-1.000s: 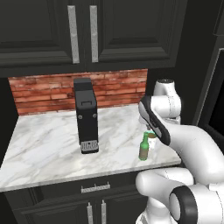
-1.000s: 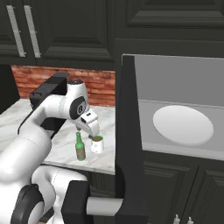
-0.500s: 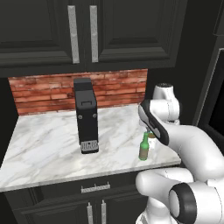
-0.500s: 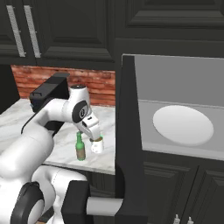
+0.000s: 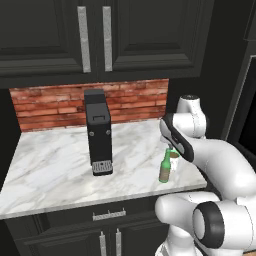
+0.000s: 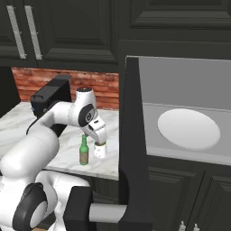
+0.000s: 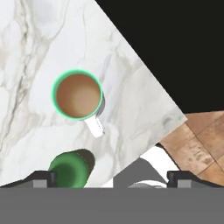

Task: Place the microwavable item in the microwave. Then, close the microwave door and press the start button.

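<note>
Green bottle (image 6: 83,150) stands upright just beside the cup (image 6: 100,149) on the marble worktop (image 5: 55,160), near its front right corner; in the hand view the bottle top (image 7: 70,169) sits between the cup (image 7: 78,96) and the finger tips, so it crowds that side. Cup is white with a green rim, brown liquid inside, small handle pointing toward the worktop edge. Hand (image 6: 96,135) hovers directly above the cup, jaws spread wide, holding nothing, not touching cup, but one finger is against the bottle top. Tall black coffee machine (image 5: 98,131) stands mid-worktop, well apart from both.

Microwave (image 6: 185,117) is to the right of the worktop, grey cavity with white round turntable (image 6: 188,129) visible. Microwave door (image 6: 131,144) is swung open, edge-on between cup and cavity in the right base view.

Red brick backsplash (image 5: 45,102) behind the worktop. Black panelled cabinets (image 5: 60,35) with silver handles above, black drawers and doors below. Brown tiled floor (image 7: 199,140) past the worktop corner.
</note>
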